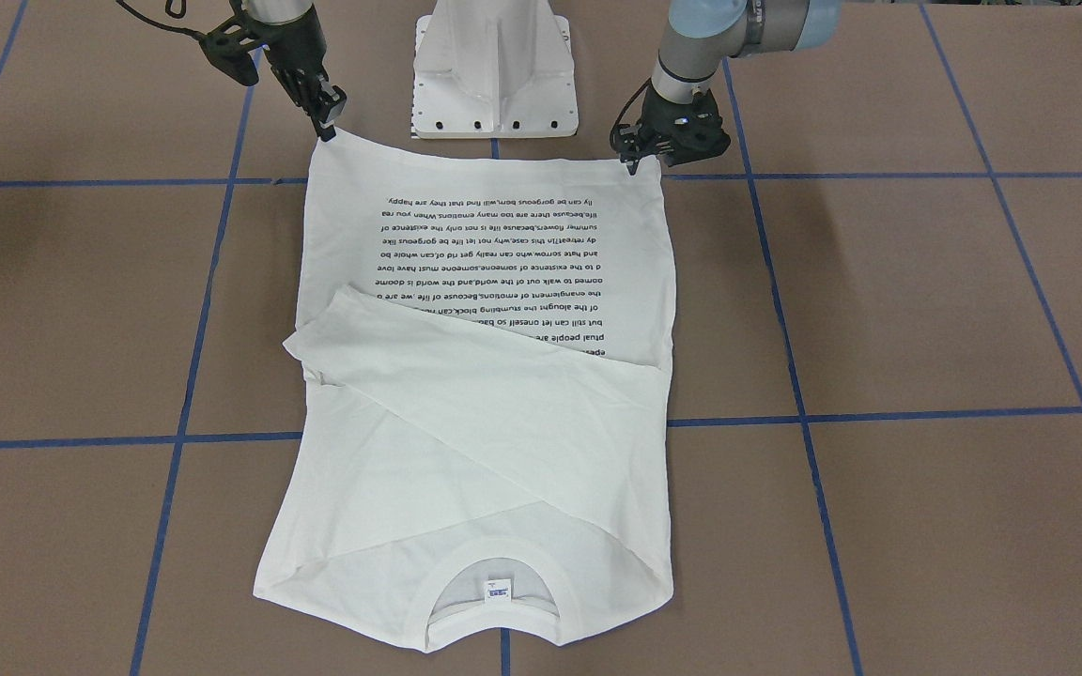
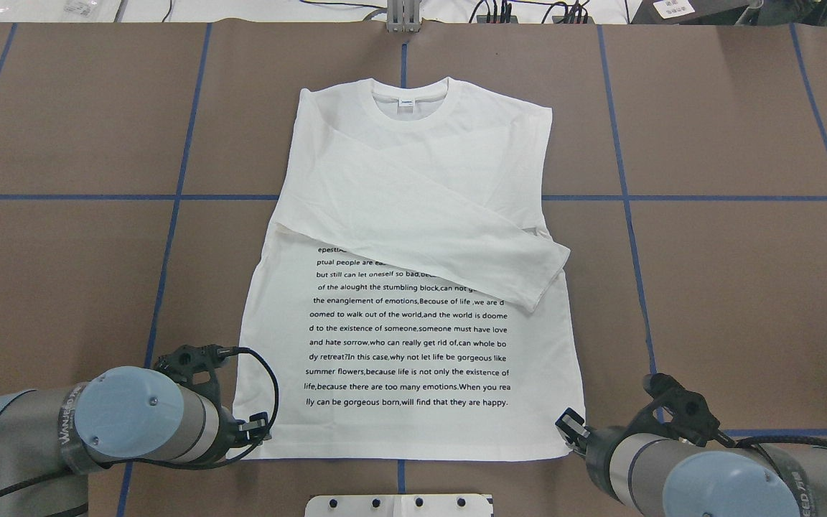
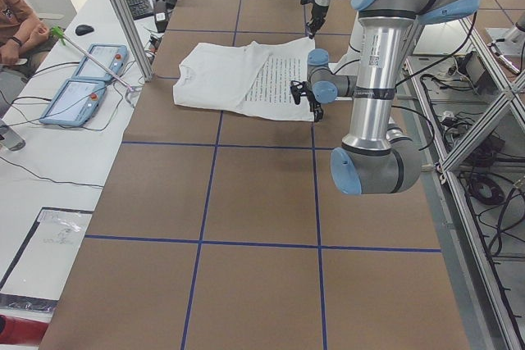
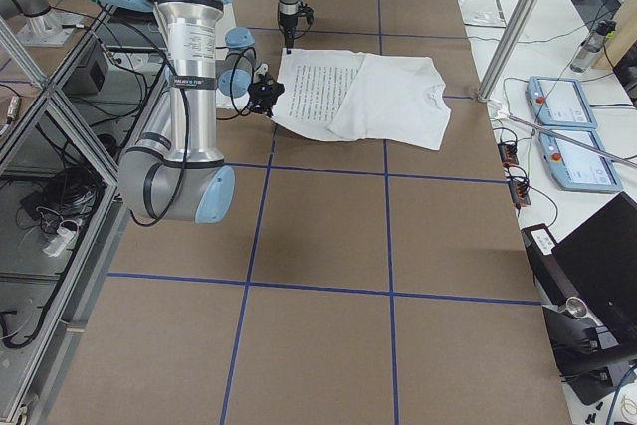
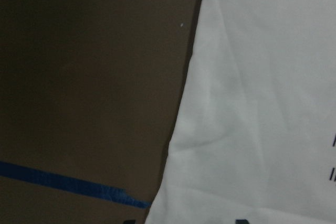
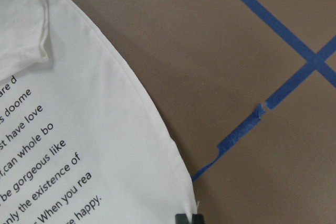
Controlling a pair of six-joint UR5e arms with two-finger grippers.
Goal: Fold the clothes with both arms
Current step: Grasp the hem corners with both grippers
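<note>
The white long-sleeved T-shirt (image 1: 485, 422) lies flat on the brown table, printed text up, collar (image 2: 411, 100) at the far side. Both sleeves are folded across its chest (image 2: 413, 208). My left gripper (image 2: 254, 429) is low over the near-left hem corner. In the left wrist view (image 5: 186, 221) its tips stand apart with cloth (image 5: 262, 77) between them. My right gripper (image 2: 570, 425) is at the near-right hem corner. In the right wrist view (image 6: 189, 217) its tips are pinched together on that corner of the shirt (image 6: 79, 129). In the front view that corner (image 1: 323, 141) is drawn up to a point.
The white pedestal base (image 1: 494, 75) stands just behind the hem, between the arms. Blue tape lines (image 2: 176, 194) cross the table. An operators' bench with teach pendants (image 3: 82, 79) and a seated person (image 3: 20, 26) lies beyond the far edge.
</note>
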